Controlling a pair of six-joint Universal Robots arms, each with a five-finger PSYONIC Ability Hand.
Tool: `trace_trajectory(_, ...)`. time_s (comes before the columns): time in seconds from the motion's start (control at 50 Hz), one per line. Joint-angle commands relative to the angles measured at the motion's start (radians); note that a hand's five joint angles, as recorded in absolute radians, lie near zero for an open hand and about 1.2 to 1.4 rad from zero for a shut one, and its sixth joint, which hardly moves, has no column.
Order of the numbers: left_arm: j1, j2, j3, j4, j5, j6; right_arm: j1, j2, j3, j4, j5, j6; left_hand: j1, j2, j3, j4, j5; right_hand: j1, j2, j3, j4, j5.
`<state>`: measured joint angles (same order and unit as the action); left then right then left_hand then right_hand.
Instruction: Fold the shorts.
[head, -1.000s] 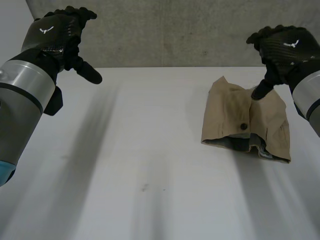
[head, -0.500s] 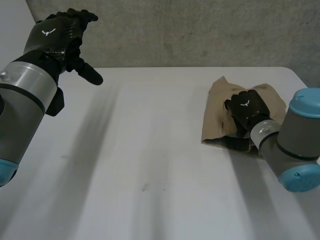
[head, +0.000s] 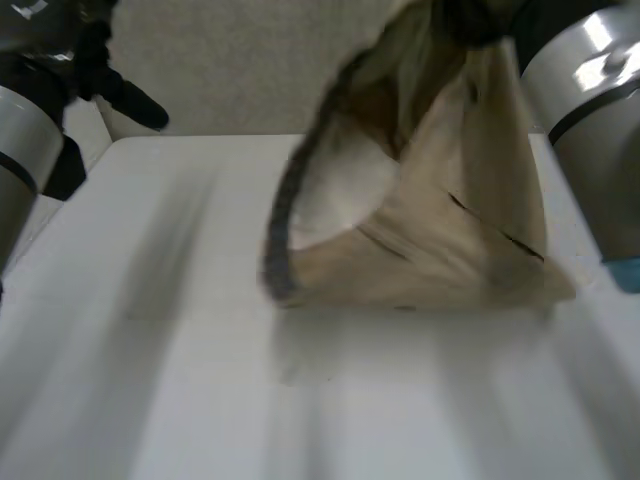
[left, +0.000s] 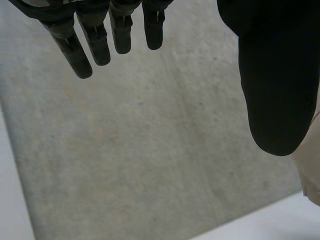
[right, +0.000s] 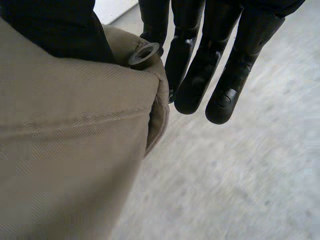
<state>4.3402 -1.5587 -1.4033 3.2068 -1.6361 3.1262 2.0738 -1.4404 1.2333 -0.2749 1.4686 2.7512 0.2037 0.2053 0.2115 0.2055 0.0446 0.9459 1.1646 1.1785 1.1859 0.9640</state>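
Observation:
The tan shorts (head: 440, 230) hang in the air above the white table (head: 150, 380), waistband opening turned toward my left side, lower edge near the tabletop. My right hand (head: 478, 20) is shut on their upper part. In the right wrist view the thumb (right: 60, 30) presses the cloth (right: 65, 150) beside a dark button (right: 144, 54) against the fingers (right: 200, 75) behind it. My left hand (head: 55, 50) is raised at the far left, open and empty, its fingers (left: 95, 40) straight and thumb (left: 275, 75) spread. A sliver of the shorts (left: 312, 170) lies beyond that thumb.
A grey concrete wall (head: 220, 70) runs behind the table's far edge. My right forearm (head: 590, 110) stands close beside the hanging shorts. Bare tabletop spreads in front of and to the left of the cloth.
My right hand came down onto the folded shorts, closed on them and lifted them high off the table, so they now hang unfolded. The left hand drifted slightly up and left.

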Motion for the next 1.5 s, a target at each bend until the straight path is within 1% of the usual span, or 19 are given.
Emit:
trace_trajectory(0.02, 0.067, 0.084, -0.002, 0.004, 0.002, -0.009, -0.033, -0.063, -0.005, 0.008, 0.021, 0.13, -0.028, -0.03, -0.036, -0.03, -0.044, 0.45, 0.232, 0.218, 0.21, 0.258)
trace_trajectory(0.06, 0.072, 0.094, -0.002, 0.004, 0.002, -0.009, -0.049, -0.061, 0.003, 0.011, 0.024, 0.13, -0.028, -0.03, -0.036, -0.03, -0.044, 0.45, 0.232, 0.218, 0.21, 0.258)
trace_trajectory(0.08, 0.073, 0.095, -0.002, 0.004, 0.002, -0.009, -0.123, -0.054, 0.047, 0.02, 0.051, 0.131, -0.028, -0.03, -0.036, -0.03, -0.044, 0.45, 0.232, 0.218, 0.21, 0.258)
trace_trajectory(0.18, 0.073, 0.097, -0.005, 0.004, 0.004, -0.008, -0.273, 0.055, 0.121, 0.043, 0.082, 0.143, -0.028, -0.03, -0.036, -0.03, -0.044, 0.45, 0.232, 0.218, 0.21, 0.258)
trace_trajectory(0.22, 0.068, 0.089, -0.011, 0.004, 0.005, -0.005, -0.284, 0.08, 0.13, 0.049, 0.081, 0.142, -0.028, -0.03, -0.036, -0.03, -0.044, 0.45, 0.232, 0.218, 0.21, 0.258)
trace_trajectory(0.34, 0.056, 0.036, -0.032, 0.004, 0.007, -0.001, -0.301, 0.299, 0.158, 0.069, 0.098, 0.119, -0.028, -0.03, -0.036, -0.03, -0.044, 0.45, 0.232, 0.218, 0.21, 0.258)
trace_trajectory(0.38, 0.049, 0.013, -0.031, 0.004, 0.009, -0.001, -0.305, 0.404, 0.117, 0.097, 0.148, 0.084, -0.028, -0.03, -0.036, -0.03, -0.044, 0.45, 0.232, 0.218, 0.21, 0.258)
trace_trajectory(0.46, 0.021, -0.034, -0.028, 0.004, 0.012, 0.003, -0.311, 0.429, 0.081, 0.117, 0.246, 0.048, -0.028, -0.03, -0.036, -0.03, -0.044, -0.251, -0.47, -0.484, -0.491, -0.444)
trace_trajectory(0.48, 0.009, -0.047, -0.028, 0.004, 0.012, 0.005, -0.319, 0.425, 0.072, 0.12, 0.286, 0.035, -0.028, -0.03, -0.036, -0.03, -0.044, -0.532, -0.751, -0.765, -0.772, -0.725)
trace_trajectory(0.54, -0.011, -0.072, -0.031, 0.002, 0.012, 0.005, -0.328, 0.396, 0.077, 0.129, 0.309, 0.024, -0.028, -0.03, -0.036, -0.03, -0.044, -0.771, -0.99, -1.004, -1.011, -0.964)
trace_trajectory(0.62, -0.039, -0.098, -0.034, 0.001, 0.012, 0.018, -0.327, 0.339, 0.092, 0.143, 0.289, 0.018, -0.028, -0.03, -0.036, -0.03, -0.044, -0.771, -0.99, -1.004, -1.011, -0.964)
trace_trajectory(0.68, -0.054, -0.118, -0.037, 0.001, 0.012, 0.028, -0.328, 0.206, 0.144, 0.216, 0.185, -0.001, -0.028, -0.03, -0.036, -0.03, -0.044, -0.771, -0.99, -1.004, -1.011, -0.964)
trace_trajectory(0.84, -0.169, -0.224, -0.051, 0.005, 0.015, 0.038, -0.316, 0.038, 0.279, 0.341, 0.029, -0.019, -0.023, -0.024, -0.03, -0.024, -0.038, -0.771, -0.99, -1.004, -1.011, -0.964)
trace_trajectory(0.96, -0.237, -0.354, 0.007, 0.002, 0.057, 0.038, -0.25, -0.023, 0.366, 0.462, 0.016, -0.001, -0.008, -0.009, -0.016, -0.01, -0.023, -0.771, -0.99, -1.004, -1.011, -0.964)
trace_trajectory(1.08, -0.281, -0.487, 0.084, -0.015, 0.194, 0.035, -0.204, -0.101, 0.472, 0.525, 0.003, 0.036, 0.013, 0.011, 0.005, 0.011, -0.003, -0.77, -0.989, -1.002, -1.01, -0.962)
trace_trajectory(1.2, -0.303, -0.615, 0.15, -0.018, 0.206, 0.035, -0.143, -0.152, 0.56, 0.525, 0.002, 0.03, 0.036, 0.035, 0.028, 0.034, 0.021, -0.755, -0.974, -0.988, -0.995, -0.948)
trace_trajectory(1.36, -0.318, -0.77, 0.23, -0.028, 0.193, 0.045, -0.09, -0.092, 0.623, 0.502, 0.013, 0.022, 0.092, 0.09, 0.084, 0.09, 0.076, -0.688, -0.907, -0.92, -0.928, -0.88)
trace_trajectory(1.44, -0.32, -0.807, 0.242, -0.028, 0.182, 0.11, -0.095, -0.048, 0.638, 0.47, 0.015, 0.015, 0.265, 0.263, 0.257, 0.263, 0.249, -0.527, -0.746, -0.759, -0.767, -0.719)
trace_trajectory(1.5, -0.318, -0.817, 0.244, -0.028, 0.162, 0.161, -0.104, -0.014, 0.653, 0.424, 0.022, -0.028, 0.458, 0.457, 0.45, 0.456, 0.443, -0.026, -0.245, -0.259, -0.266, -0.219)
